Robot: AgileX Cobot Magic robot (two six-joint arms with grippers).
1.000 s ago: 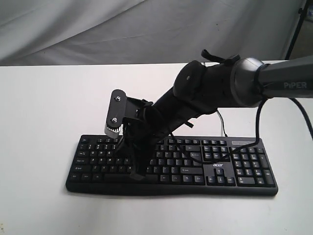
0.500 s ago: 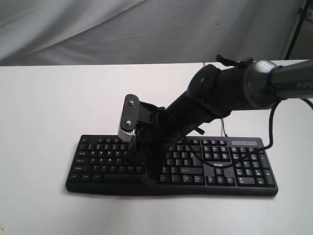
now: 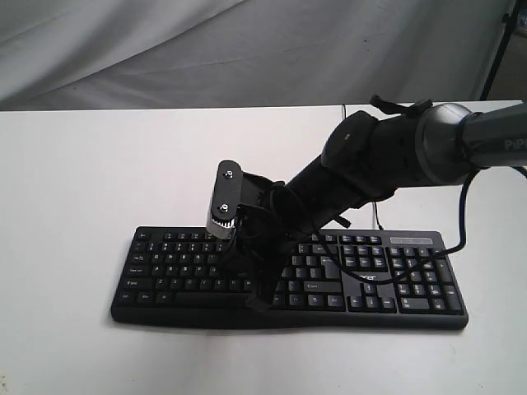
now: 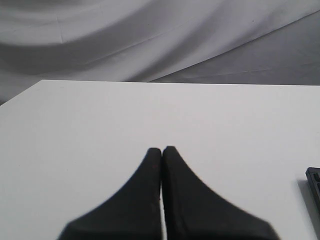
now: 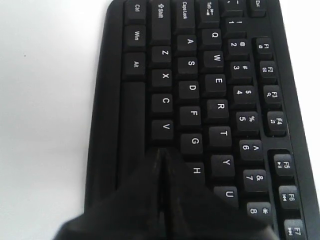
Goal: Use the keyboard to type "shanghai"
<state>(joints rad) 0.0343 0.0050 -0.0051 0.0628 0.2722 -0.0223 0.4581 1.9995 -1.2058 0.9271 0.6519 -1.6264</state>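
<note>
Near the counter's [image 3: 74, 164] front edge, above the keyboard [image 3: 395, 284], the right tool [image 5: 161, 154], tips together, stands by V [image 5: 162, 127], G [image 5: 192, 142] and H [image 5: 196, 170]; a slight offset may press a neighbouring key, misspelling the word.

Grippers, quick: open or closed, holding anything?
Left gripper: closed, holding nothing.
Right gripper: closed, holding nothing, tips over the wide black plastic keyboard.

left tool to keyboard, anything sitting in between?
Only bare white table. The left wrist view shows it running from the shut left tool to the keyboard corner at the frame edge.
</note>
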